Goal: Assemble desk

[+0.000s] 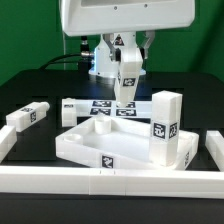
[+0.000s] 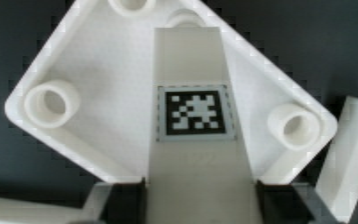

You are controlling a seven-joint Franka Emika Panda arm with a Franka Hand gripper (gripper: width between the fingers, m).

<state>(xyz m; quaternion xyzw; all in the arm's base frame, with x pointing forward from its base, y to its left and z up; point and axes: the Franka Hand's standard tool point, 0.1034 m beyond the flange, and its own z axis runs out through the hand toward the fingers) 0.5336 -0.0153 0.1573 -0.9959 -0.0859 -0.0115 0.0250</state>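
The desk panel (image 1: 100, 145) lies rim up on the black table, and one leg (image 1: 167, 122) stands upright in its corner at the exterior view's right. My gripper (image 1: 126, 62) is shut on another tagged leg (image 1: 125, 88) and holds it upright over the panel's far side, its lower end just above the panel. In the wrist view that leg (image 2: 194, 110) runs out from my gripper (image 2: 194, 205), between the dark fingers (image 2: 126, 198). The panel (image 2: 87, 60) lies below it with round corner sockets (image 2: 51, 101) either side. Two loose legs (image 1: 28, 117) (image 1: 70, 109) lie at the exterior view's left.
White rails (image 1: 110, 181) frame the black surface at the front and both sides. The marker board (image 1: 103, 104) lies behind the panel, under the arm. The robot's base and cables stand at the back.
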